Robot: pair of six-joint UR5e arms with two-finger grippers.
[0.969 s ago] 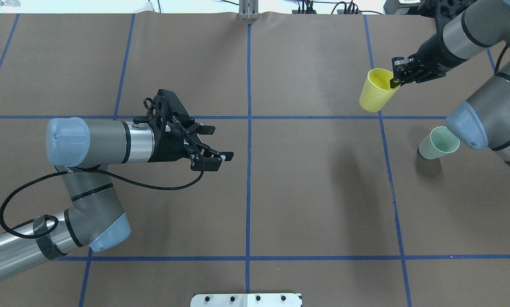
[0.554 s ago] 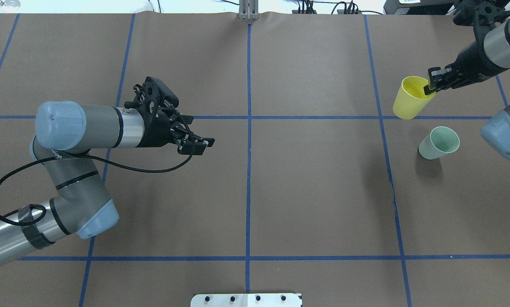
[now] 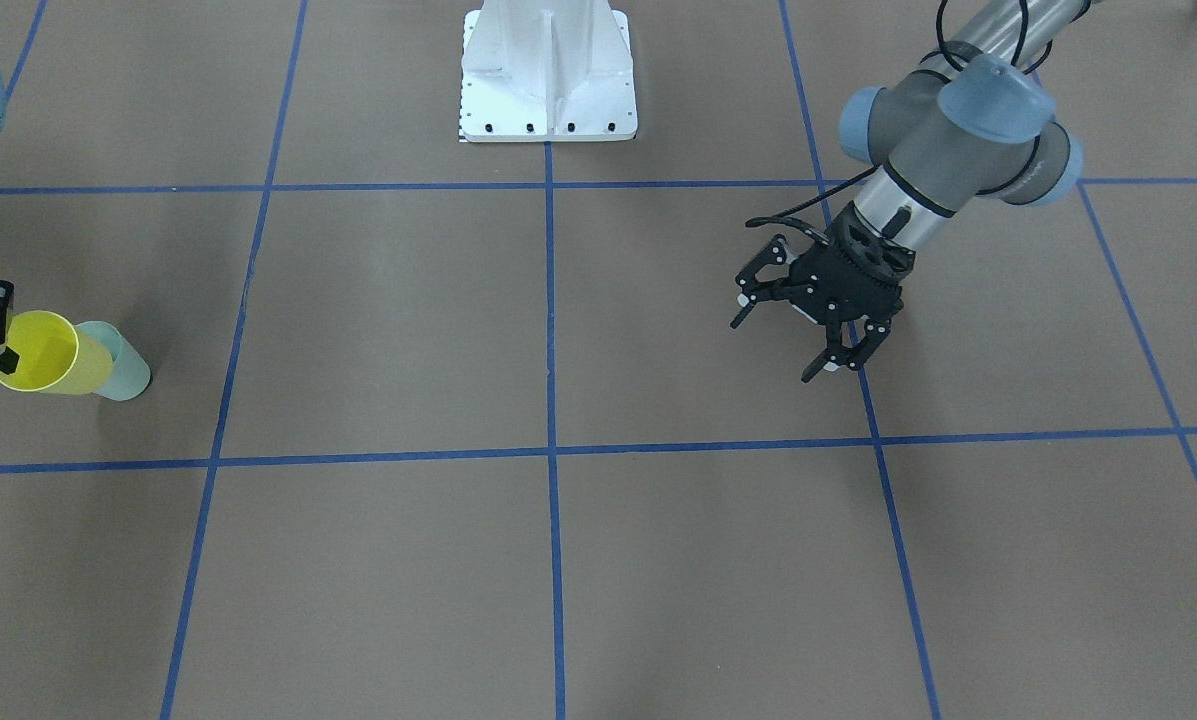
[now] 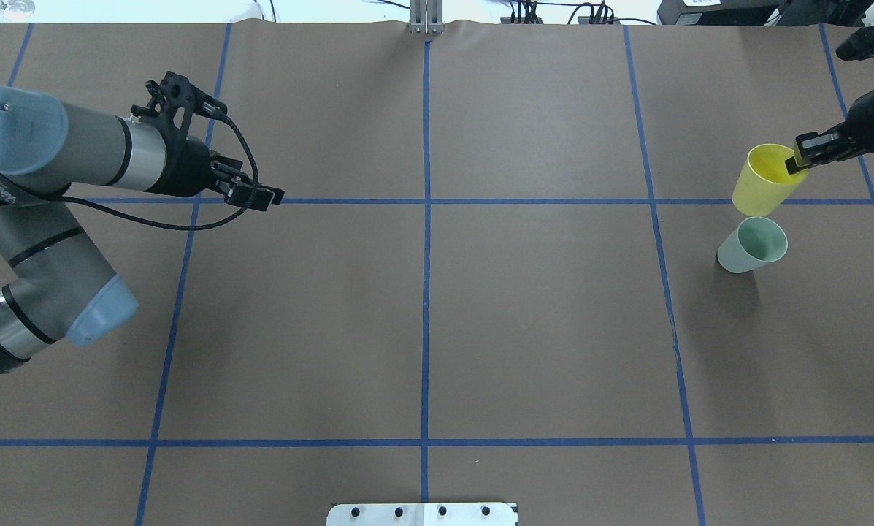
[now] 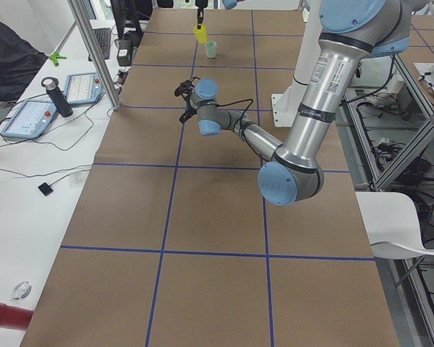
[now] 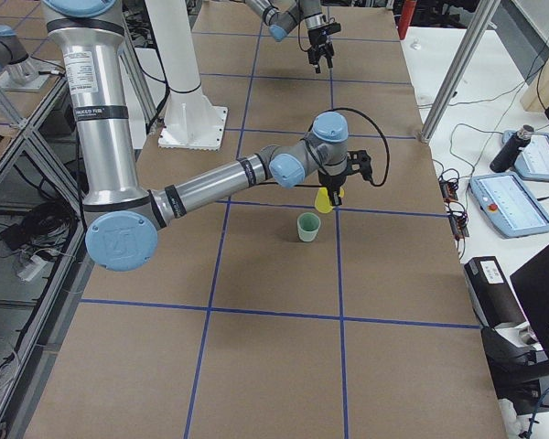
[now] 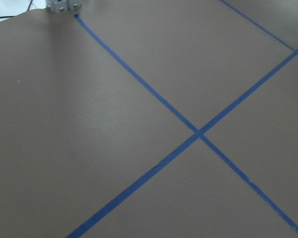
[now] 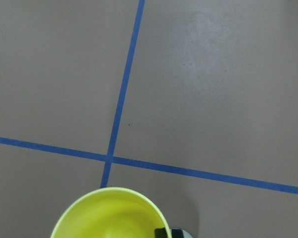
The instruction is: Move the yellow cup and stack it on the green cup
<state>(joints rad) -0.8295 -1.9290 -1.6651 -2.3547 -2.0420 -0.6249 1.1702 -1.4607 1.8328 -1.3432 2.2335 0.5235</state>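
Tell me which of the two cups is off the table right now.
The yellow cup: the right gripper pinches its rim and holds it in the air. The green cup stands upright on the table, ungripped.

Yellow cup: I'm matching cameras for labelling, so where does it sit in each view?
Front-facing: yellow cup far left, mid-height.
Overhead: cup far right, upper part.
Exterior left: cup top, left of centre.
Exterior right: cup centre, slightly right.
Left wrist: not in it.
Right wrist: cup bottom edge.
Landmark: green cup, beside it in all four exterior views.
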